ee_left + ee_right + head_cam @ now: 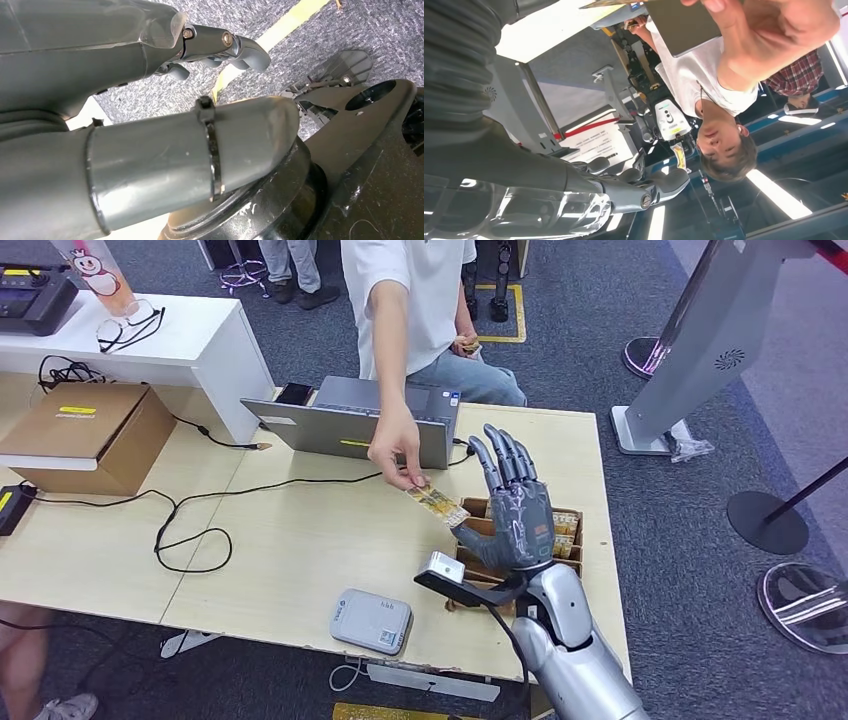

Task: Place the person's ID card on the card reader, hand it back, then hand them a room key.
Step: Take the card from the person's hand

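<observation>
My right hand (512,508) is raised over the table's right side, fingers straight up and apart. A gold patterned card (437,502) lies between it and a person's hand (397,452), which pinches the card's far end. The near end meets my thumb; no finger closes on it. From the right wrist view, the person's hand (769,35) holds the card (681,25), apart from my fingers (644,192). Behind my hand stands a brown box of similar cards (568,532). The grey card reader (371,621) sits near the front edge. My left hand (225,47) hangs by the floor, holding nothing.
A grey laptop (360,425) stands at the table's far edge in front of the person. Black cables (190,530) loop across the left half. A cardboard box (90,435) sits far left. The person's other hand (467,343) holds something small.
</observation>
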You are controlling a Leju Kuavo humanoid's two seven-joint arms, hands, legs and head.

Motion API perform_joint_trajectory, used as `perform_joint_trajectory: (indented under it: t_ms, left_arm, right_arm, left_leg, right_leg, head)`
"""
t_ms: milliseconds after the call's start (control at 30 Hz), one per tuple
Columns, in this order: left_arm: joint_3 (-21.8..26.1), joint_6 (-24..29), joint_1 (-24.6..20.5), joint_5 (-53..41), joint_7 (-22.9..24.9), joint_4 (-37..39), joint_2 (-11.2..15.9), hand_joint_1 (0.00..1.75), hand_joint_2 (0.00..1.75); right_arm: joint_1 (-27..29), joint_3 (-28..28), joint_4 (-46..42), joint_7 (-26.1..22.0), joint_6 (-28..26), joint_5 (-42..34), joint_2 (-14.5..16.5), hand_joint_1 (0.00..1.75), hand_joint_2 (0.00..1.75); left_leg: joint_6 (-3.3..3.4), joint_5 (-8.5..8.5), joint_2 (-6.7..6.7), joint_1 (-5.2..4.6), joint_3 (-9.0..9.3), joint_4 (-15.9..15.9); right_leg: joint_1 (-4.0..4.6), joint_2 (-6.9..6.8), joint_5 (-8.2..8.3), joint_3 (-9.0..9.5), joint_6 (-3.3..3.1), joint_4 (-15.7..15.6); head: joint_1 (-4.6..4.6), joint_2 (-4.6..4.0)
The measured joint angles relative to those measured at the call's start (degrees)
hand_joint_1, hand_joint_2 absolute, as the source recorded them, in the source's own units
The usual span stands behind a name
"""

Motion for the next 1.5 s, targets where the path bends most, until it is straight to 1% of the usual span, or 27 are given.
perform_joint_trajectory:
  t_ms: [433,500,533,633,667,733,767,1500]
  left_arm:
    - [-0.4,0.0,0.1,0.7,0.0,-0.1,0.0,0.0,0.0]
    - [-0.6,0.0,0.1,0.9,0.1,-0.1,0.0,0.0,0.0]
    - [-0.7,0.0,0.1,1.0,0.1,-0.1,0.0,0.0,0.0]
    - [-1.1,0.0,0.1,1.2,0.1,-0.1,0.0,0.0,0.0]
    - [-1.2,0.0,0.1,1.3,0.1,-0.1,0.0,0.0,0.0]
    - [-1.4,0.0,0.1,1.3,0.1,-0.1,0.0,0.0,0.0]
    - [-1.4,0.0,0.1,1.3,0.1,-0.1,0.0,0.0,0.0]
    - [-1.4,0.1,0.3,2.0,0.1,-0.1,0.2,0.0,0.0]
  right_arm:
    - [-0.1,0.0,0.6,0.4,-0.2,0.7,0.1,0.0,1.75]
    - [-0.1,0.1,0.6,0.6,-0.3,1.1,0.1,0.04,1.75]
    - [-0.1,0.1,0.6,0.7,-0.3,1.2,0.1,0.18,1.75]
    - [-0.1,0.1,0.5,0.7,-0.3,1.3,0.1,1.27,1.75]
    - [-0.1,0.1,0.5,0.7,-0.3,1.3,0.1,1.56,1.75]
    - [-0.1,0.1,0.5,0.8,-0.3,1.3,0.1,1.71,1.75]
    - [-0.1,0.1,0.5,0.9,-0.3,1.3,0.1,1.75,1.75]
    - [-0.1,1.1,0.6,0.7,-0.2,1.2,0.1,1.75,1.75]
  left_leg:
    - [0.0,0.0,0.0,0.0,0.0,0.0]
    - [0.0,0.0,0.0,0.0,0.0,0.0]
    - [0.0,0.0,0.0,0.0,0.0,0.0]
    - [0.0,0.0,0.0,0.0,0.0,0.0]
    - [0.0,0.0,0.0,0.0,0.0,0.0]
    - [0.0,0.0,0.0,0.0,0.0,0.0]
    - [0.0,0.0,0.0,0.0,0.0,0.0]
    - [0.0,0.0,0.0,0.0,0.0,0.0]
  right_leg:
    - [0.0,0.0,0.0,0.0,0.0,0.0]
    - [0.0,0.0,0.0,0.0,0.0,0.0]
    - [0.0,0.0,0.0,0.0,0.0,0.0]
    - [0.0,0.0,0.0,0.0,0.0,0.0]
    - [0.0,0.0,0.0,0.0,0.0,0.0]
    - [0.0,0.0,0.0,0.0,0.0,0.0]
    - [0.0,0.0,0.0,0.0,0.0,0.0]
    - [0.0,0.0,0.0,0.0,0.0,0.0]
  head:
    - [0.0,0.0]
    - [0.0,0.0]
    - [0.01,0.0]
    - [0.0,0.0]
    - [0.0,0.0]
    - [0.0,0.0]
    - [0.0,0.0]
    - [-0.01,0.0]
